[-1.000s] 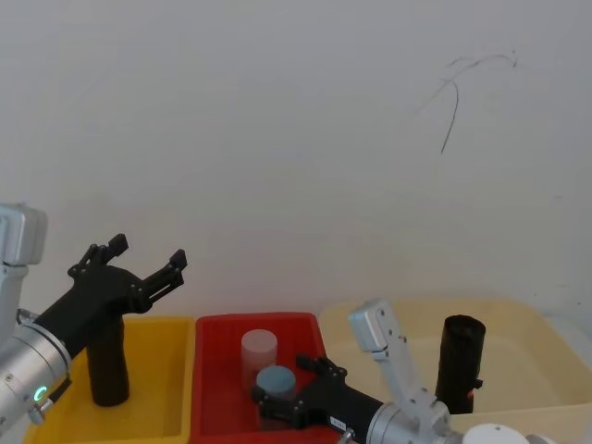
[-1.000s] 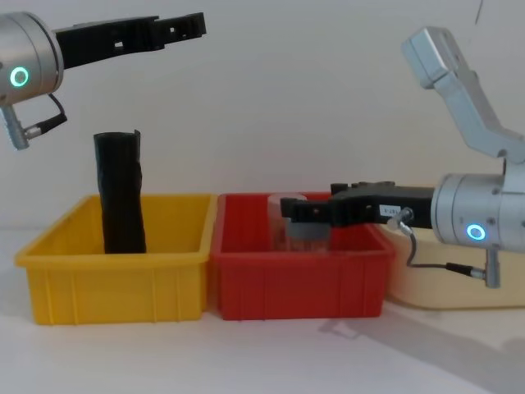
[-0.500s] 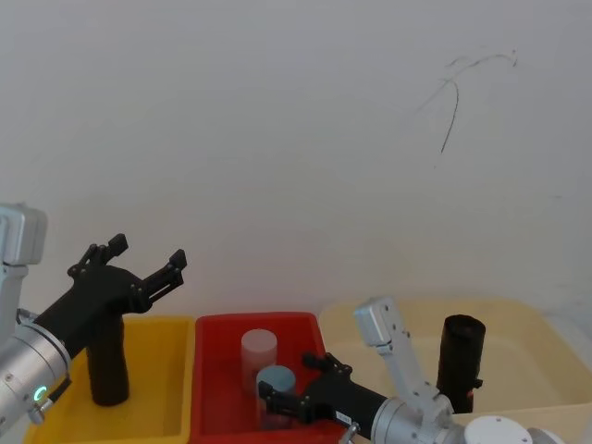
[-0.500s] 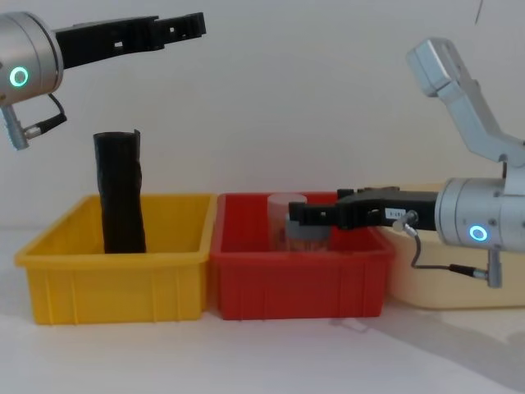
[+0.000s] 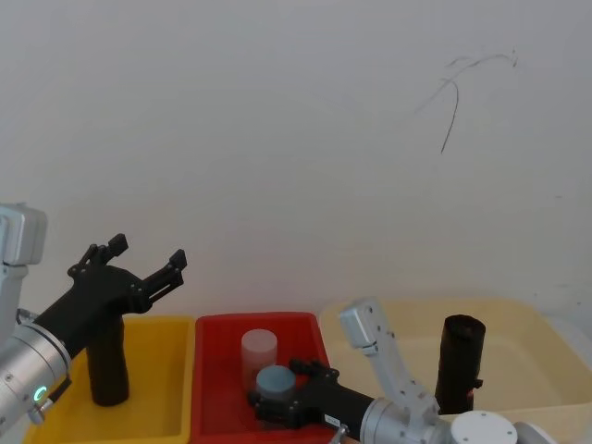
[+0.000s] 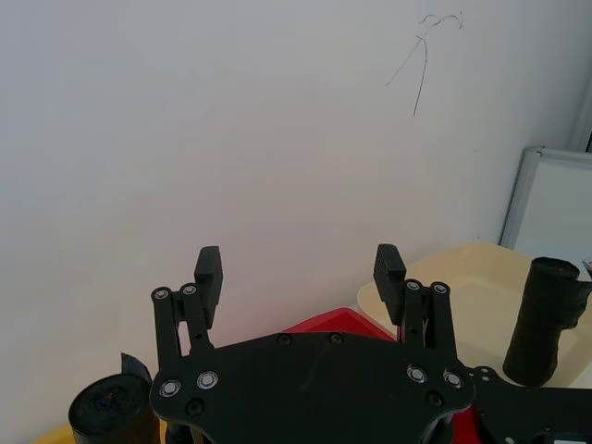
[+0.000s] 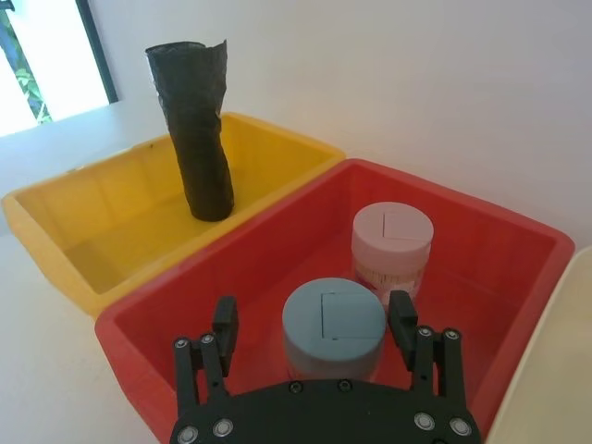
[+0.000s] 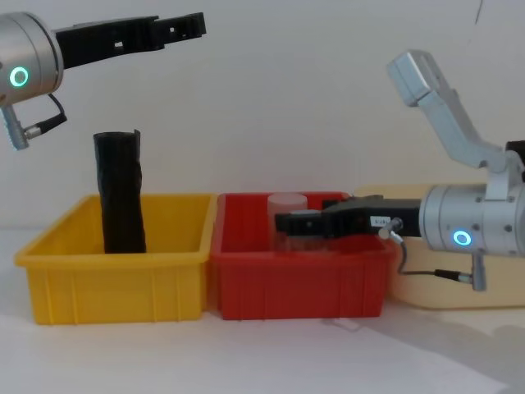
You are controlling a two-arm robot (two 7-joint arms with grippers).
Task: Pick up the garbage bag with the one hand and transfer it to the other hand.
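Chest view: the garbage bag (image 8: 120,190), a lumpy black roll of crinkled film, stands upright in the yellow bin (image 8: 119,275) at the left end of a row of three bins on the white tabletop (image 8: 262,357), its top rising well above the bin's rim. High above and clear of the roll, the left end effector (image 8: 168,27) hangs level on a silver-grey arm with a glowing green ring, its two black fingers spread apart and holding nothing; from the head view it sits above the yellow bin's near side (image 5: 139,268), with the roll (image 5: 107,365) partly hidden behind it. The left wrist view shows the same parted fingers (image 6: 208,277) with the roll's open top (image 6: 116,407) below them.

The right end effector (image 8: 295,223) reaches level over the red bin (image 8: 299,283), which stands touching the yellow one. Seen from the right wrist view, its fingers (image 7: 225,324) stand open on either side of a blue-lidded jar (image 7: 333,324) without pressing it; a pink-lidded jar (image 7: 392,242) stands just behind, and the garbage bag (image 7: 196,129) rises in the yellow bin (image 7: 102,231) beyond. In the head view the blue jar (image 5: 275,381) sits between the right end effector's fingertips (image 5: 277,398).

At the row's right end, a cream bin (image 5: 536,356) holds another wrinkled black roll, about as thick, standing upright.
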